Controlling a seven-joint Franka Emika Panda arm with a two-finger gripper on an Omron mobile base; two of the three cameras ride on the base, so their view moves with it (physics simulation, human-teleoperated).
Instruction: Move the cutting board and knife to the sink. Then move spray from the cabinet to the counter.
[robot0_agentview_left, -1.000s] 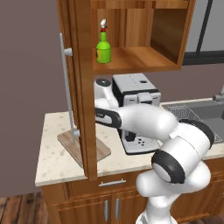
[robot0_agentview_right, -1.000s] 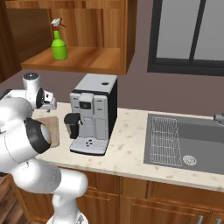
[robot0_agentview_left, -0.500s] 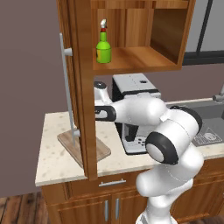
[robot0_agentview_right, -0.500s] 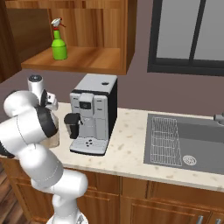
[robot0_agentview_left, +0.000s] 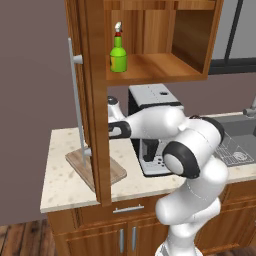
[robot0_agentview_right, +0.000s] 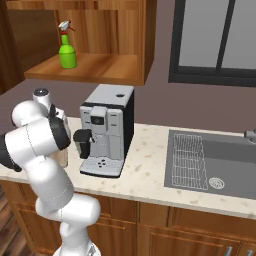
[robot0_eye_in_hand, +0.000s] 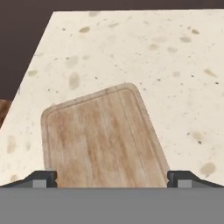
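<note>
On the beige counter (robot0_eye_in_hand: 175, 57), near its left end and below the open cabinet (robot0_agentview_left: 95, 100), lies the cutting board (robot0_eye_in_hand: 103, 140): flat, light brown, lengthwise grain, rounded corners, a shallow groove inside its rim. Over it hangs the gripper (robot0_eye_in_hand: 112, 177), fingertips (robot0_eye_in_hand: 41, 177) spread wide apart, holding nothing. Since a second ago the arm has folded leftward, behind the cabinet door.

Open cabinet (robot0_agentview_left: 95, 100) door with silver bar handle; green spray (robot0_agentview_left: 118, 54) upright on the shelf. Cutting board (robot0_agentview_left: 85, 167) flat on the bench (robot0_agentview_left: 60, 182), partly behind the door. Coffee machine (robot0_agentview_left: 150, 97) behind the white arm; sink (robot0_agentview_left: 240, 140) at right.
</note>
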